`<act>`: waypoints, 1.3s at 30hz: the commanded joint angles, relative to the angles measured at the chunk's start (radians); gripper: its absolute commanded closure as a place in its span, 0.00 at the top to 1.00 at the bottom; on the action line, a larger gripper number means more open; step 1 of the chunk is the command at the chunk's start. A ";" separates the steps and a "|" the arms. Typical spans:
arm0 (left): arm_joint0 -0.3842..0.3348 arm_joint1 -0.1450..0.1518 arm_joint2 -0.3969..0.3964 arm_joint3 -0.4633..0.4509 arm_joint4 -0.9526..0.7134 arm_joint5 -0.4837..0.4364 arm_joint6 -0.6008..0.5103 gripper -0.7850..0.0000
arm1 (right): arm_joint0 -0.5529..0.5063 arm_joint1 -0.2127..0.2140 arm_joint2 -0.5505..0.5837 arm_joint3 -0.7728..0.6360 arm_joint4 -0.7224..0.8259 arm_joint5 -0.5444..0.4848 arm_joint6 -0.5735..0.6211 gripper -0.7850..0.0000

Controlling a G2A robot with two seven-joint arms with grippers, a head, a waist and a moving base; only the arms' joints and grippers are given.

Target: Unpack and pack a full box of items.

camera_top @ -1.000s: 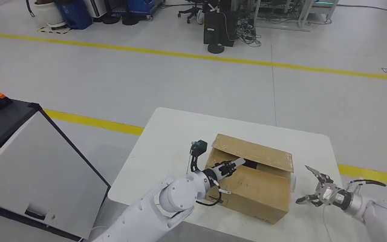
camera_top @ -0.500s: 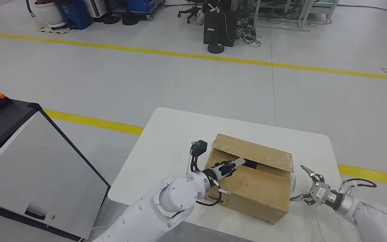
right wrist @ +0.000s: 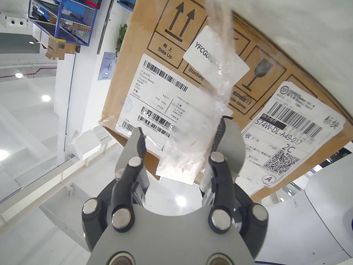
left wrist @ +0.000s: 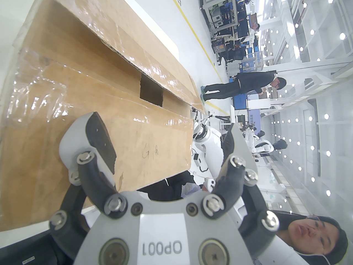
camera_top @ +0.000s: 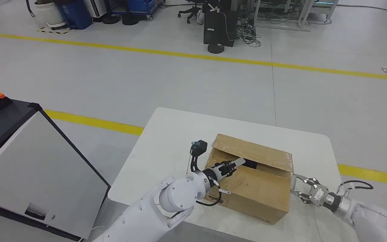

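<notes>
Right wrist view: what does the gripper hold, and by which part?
Nothing yet: the right gripper is open, straddling the loose tape strip on the box's labelled end.

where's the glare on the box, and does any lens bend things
left wrist view: tape on the box flares white; right wrist view: loose tape shines across a label, box edge bows; top view: box evenly lit, no glare

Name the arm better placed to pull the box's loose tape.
Right, likely: the right gripper is open around the tape strip on the box end; the left gripper is over the top.
</notes>
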 commanded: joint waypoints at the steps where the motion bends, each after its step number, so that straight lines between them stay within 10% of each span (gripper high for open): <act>1: 0.000 0.000 0.000 0.000 0.000 0.000 0.000 1.00 | 0.002 -0.002 -0.003 0.006 -0.002 -0.004 0.004 0.00; 20: 0.000 0.000 0.000 0.000 0.000 0.000 0.000 1.00 | -0.133 0.008 0.163 -0.071 0.073 -0.324 0.038 0.01; 22: 0.000 0.000 0.000 0.000 0.000 0.000 0.000 1.00 | -0.157 0.008 0.184 -0.102 0.081 -0.364 0.030 0.33; 23: 0.000 0.000 0.000 0.000 0.000 0.000 0.000 1.00 | -0.171 0.007 0.195 -0.118 0.087 -0.384 0.027 1.00; 39: 0.000 0.000 0.000 0.000 0.000 0.000 0.000 1.00 | -0.326 -0.008 0.345 -0.254 0.202 -0.546 0.032 1.00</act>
